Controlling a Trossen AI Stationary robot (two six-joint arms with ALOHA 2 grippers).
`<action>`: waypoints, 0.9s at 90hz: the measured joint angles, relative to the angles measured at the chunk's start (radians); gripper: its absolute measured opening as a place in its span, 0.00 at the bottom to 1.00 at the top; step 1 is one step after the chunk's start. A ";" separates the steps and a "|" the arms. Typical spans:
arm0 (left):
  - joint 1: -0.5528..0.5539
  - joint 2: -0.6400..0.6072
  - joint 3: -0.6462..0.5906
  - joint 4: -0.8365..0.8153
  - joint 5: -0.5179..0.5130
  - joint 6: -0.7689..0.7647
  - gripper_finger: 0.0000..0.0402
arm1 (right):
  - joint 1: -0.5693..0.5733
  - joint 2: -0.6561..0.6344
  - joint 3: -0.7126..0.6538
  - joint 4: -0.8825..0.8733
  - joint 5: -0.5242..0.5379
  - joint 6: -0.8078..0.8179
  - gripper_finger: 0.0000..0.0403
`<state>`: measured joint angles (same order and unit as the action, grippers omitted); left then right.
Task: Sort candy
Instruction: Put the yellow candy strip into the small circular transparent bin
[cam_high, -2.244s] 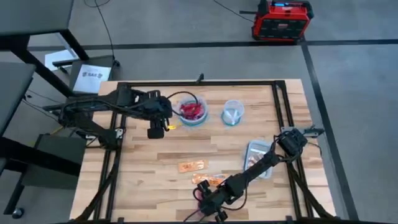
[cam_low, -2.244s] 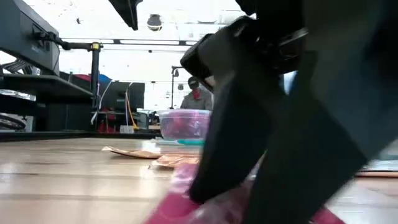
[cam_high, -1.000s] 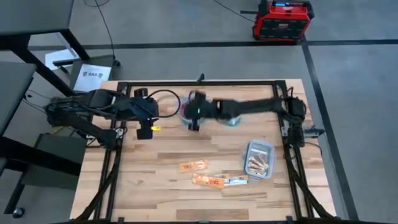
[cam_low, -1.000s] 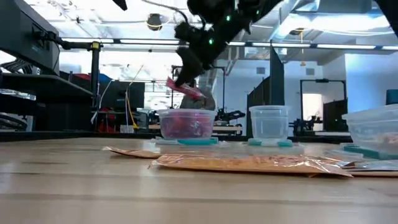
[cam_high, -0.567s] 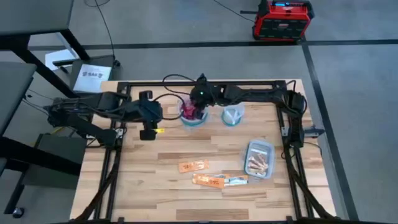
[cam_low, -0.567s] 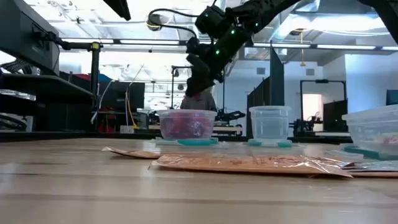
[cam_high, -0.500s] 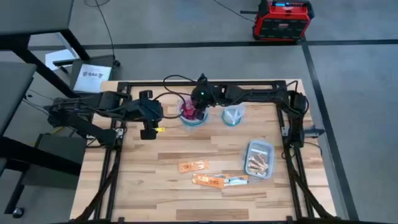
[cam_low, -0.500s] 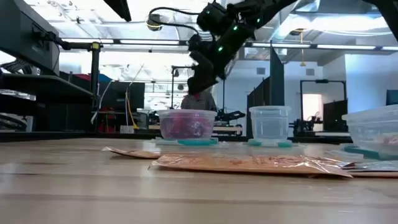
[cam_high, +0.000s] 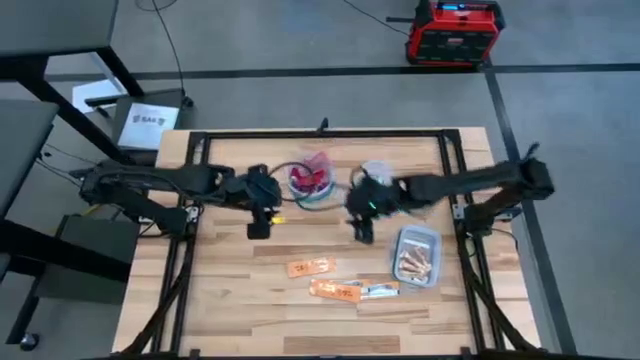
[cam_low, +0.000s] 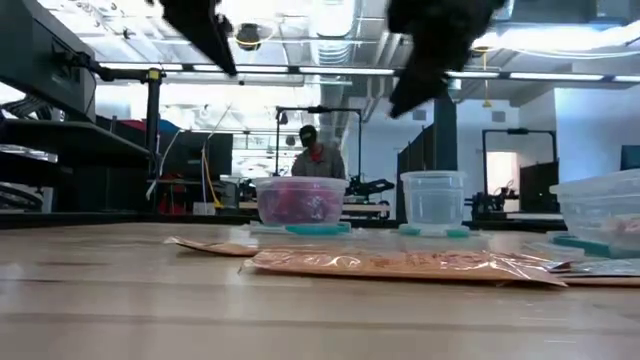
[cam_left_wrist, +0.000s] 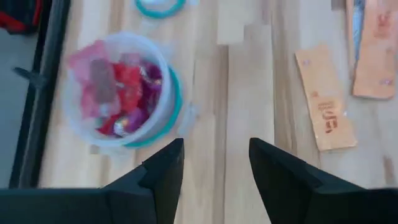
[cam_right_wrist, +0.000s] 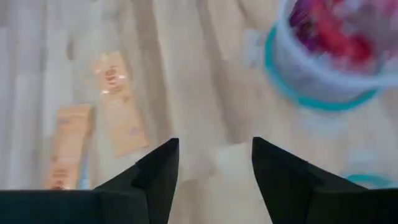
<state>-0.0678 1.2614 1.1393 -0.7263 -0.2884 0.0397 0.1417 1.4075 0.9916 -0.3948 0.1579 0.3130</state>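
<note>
Red and purple wrapped candy (cam_left_wrist: 118, 87) sits in clear round teal-based bowl (cam_high: 310, 181), between both grippers. Flat orange wrapped candy (cam_high: 310, 267) lies on bare wood just ahead of right gripper (cam_high: 362, 230).

Right gripper: fingers parted, empty, hovering. Left gripper (cam_high: 258, 229): fingers parted, empty, beside bowl.

Step, as I judge: between picks. You next descend onto orange piece, close on its edge.

Wrapper print too small to read.

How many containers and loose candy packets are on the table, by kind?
Round bowls: 2
Rectangular tub: 1
Loose orange packets: 2
Loose silver packet: 1
Total: 6, not counting the sweets inside the containers, which cannot be counted.
</note>
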 joint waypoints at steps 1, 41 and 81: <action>0.000 0.000 -0.012 0.018 0.000 -0.001 0.41 | 0.015 -0.008 -0.019 0.019 0.008 0.017 0.46; -0.029 0.000 -0.182 0.454 0.060 -0.090 0.41 | 0.313 0.127 -0.333 0.842 0.113 0.292 0.46; -0.030 0.000 -0.182 0.452 0.060 -0.117 0.41 | 0.267 0.187 -0.333 1.000 0.024 0.143 0.46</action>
<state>-0.0975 1.2610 0.9573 -0.2741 -0.2279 -0.0770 0.4088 1.5944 0.6590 0.6048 0.1821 0.4563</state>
